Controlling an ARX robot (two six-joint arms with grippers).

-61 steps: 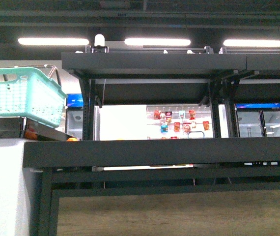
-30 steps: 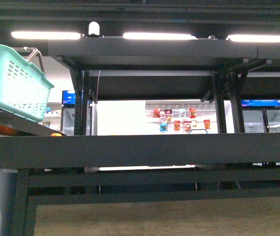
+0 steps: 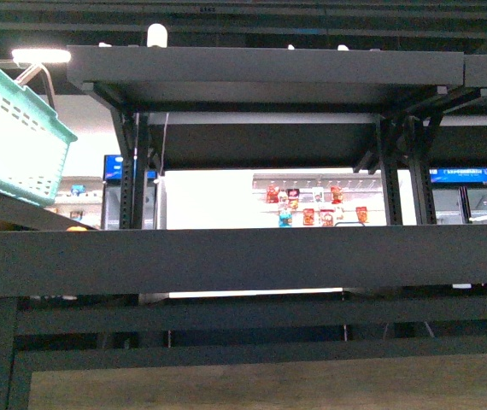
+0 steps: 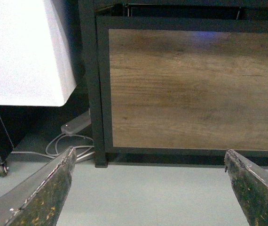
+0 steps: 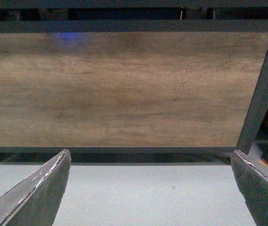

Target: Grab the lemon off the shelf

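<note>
1. Shelf filled the front view, one dark tray tier crossing mid-frame and another spanning the top.
2. Teal basket sat at upper left, with a small orange fruit peeking over the tier's lip beneath it; the lemon could not be made out.
3. Left gripper was spread wide and empty, low before the shelf's wood panel, apart from it.
4. Right gripper was likewise spread and empty, facing that panel above the floor.
</note>
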